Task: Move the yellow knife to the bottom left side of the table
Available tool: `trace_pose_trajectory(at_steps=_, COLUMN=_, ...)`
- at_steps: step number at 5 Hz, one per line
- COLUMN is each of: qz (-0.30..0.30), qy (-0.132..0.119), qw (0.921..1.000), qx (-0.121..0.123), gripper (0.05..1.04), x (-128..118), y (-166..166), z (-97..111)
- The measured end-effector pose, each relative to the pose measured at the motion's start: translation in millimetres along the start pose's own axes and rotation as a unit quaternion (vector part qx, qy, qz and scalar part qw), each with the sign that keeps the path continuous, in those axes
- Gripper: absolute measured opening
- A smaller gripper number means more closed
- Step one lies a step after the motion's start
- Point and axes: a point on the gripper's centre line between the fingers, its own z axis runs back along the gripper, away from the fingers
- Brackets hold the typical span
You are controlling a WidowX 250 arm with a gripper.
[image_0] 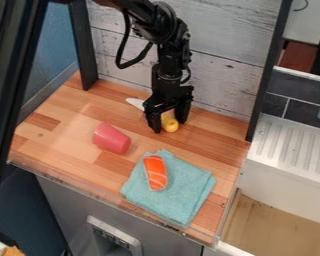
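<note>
Counter (62, 120) brightly, fairly evenly lit; light soft, diffuse. Pale sheen on wood left of pink cup (112, 138). Shadows faint, soft-edged around cup and teal cloth (189, 185). White drainboard (289, 150) bright. Black arm (166, 65) and pincer (169, 126) mostly dark, small highlights on arm joints. Lower left deeply shaded. Thin glints along counter's clear front strip (109, 198).

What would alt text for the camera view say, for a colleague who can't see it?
Black gripper down at the yellow handle of a knife near the back of a wooden table; its white blade points toward the upper left. In front are a tipped pink cup and toy salmon on a folded teal cloth.
</note>
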Motion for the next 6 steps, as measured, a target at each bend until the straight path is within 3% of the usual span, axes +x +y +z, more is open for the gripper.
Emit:
trace_pose_trajectory(at_steps=1, qz=0.004, qy=-0.004, qw=1.0000, qx=0.000, gripper=0.652, x=1.4, y=-0.2, z=-1.0)
trace_pose_trajectory(at_steps=2, qz=0.007, qy=-0.008, qw=0.9999, qx=-0.003, gripper=0.510, x=2.1, y=-0.7, z=-1.2)
trace_pose_trajectory(at_steps=5, qz=0.012, qy=0.004, qw=0.9999, qx=-0.007, gripper=0.509, x=-1.6, y=7.7, z=5.0)
trace_pose_trajectory(at_steps=6, qz=0.023, qy=-0.007, qw=0.9992, qx=-0.031, gripper=0.509, x=5.0, y=14.1, z=27.6)
